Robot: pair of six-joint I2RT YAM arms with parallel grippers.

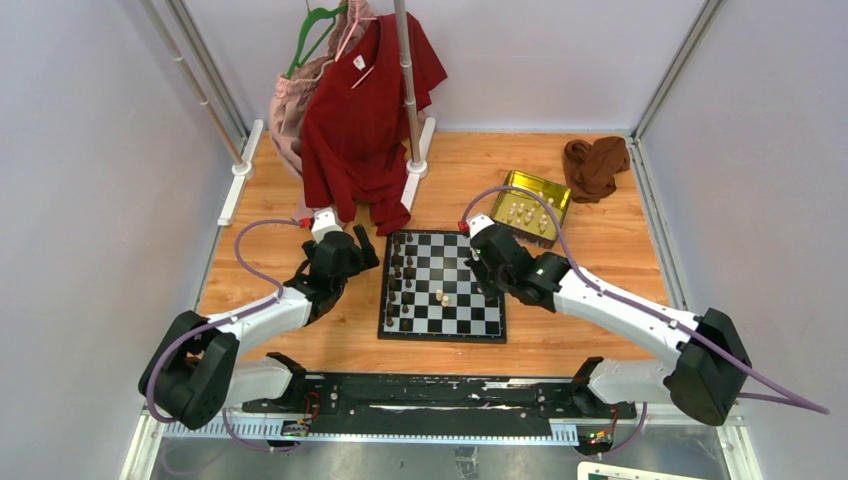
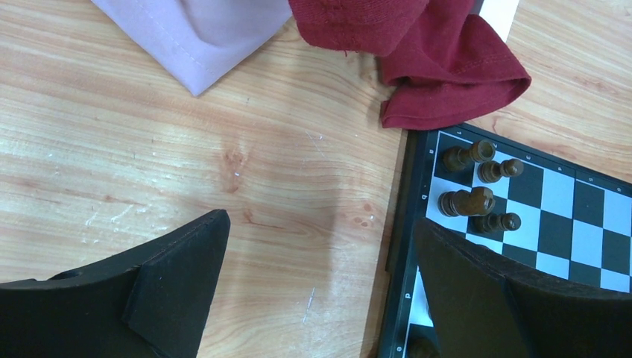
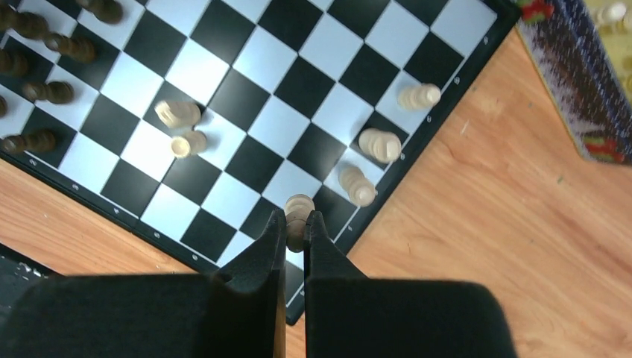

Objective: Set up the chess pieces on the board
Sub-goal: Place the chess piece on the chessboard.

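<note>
A red T-shirt and a pink garment hang from a rack pole at the far left. The shirt's hem drapes onto the table and ends just beside the far-left corner of the chessboard, so it crowds your left side. A crumpled brown cloth lies well apart at the far right.

Just beyond the board's far-right corner sits an open gold tin, set askew. It holds a handful of loose cream pieces, pawns as far as you can judge at this size.

On the board, dark pieces fill the two left columns. Two cream pieces stand close together near the middle, and three more stand in a line along the right edge.

Your right gripper is pinched tight on a cream piece above the right edge, next in that line toward the near corner. Your left gripper hovers over bare wood just left of the board, fingers spread wide with nothing between them. Its right finger hides part of the board's left border in the wrist view.

The table is light wood grain, boxed in by pale walls and aluminium posts. Both arms are bolted to a black rail at the near edge.
</note>
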